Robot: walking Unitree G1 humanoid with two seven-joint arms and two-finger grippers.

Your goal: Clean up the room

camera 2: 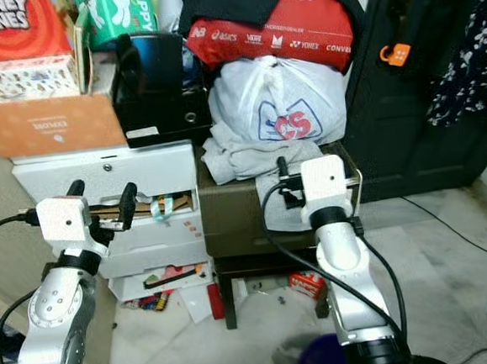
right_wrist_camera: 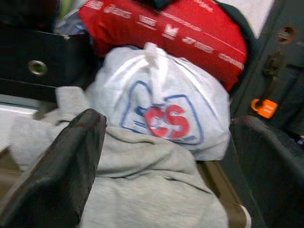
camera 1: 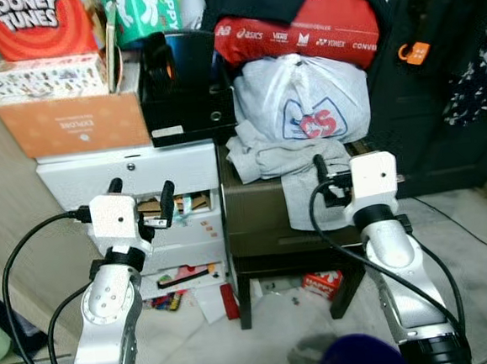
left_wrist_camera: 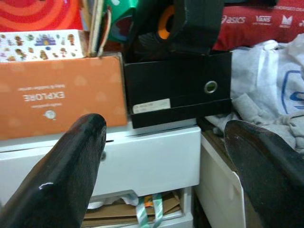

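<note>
A grey garment lies crumpled on a brown stool and hangs over its front edge. Behind it sits a white plastic bag with a red and blue logo, and a red sports bag rests on top of that. My right gripper is open and held just in front of the garment, its fingers spread on either side. My left gripper is also open, raised before a white drawer unit, and holds nothing.
An orange box, a black box and cartons are stacked on the drawer unit. Papers and small litter lie on the floor below it, with a red packet under the stool. A dark door stands at the right.
</note>
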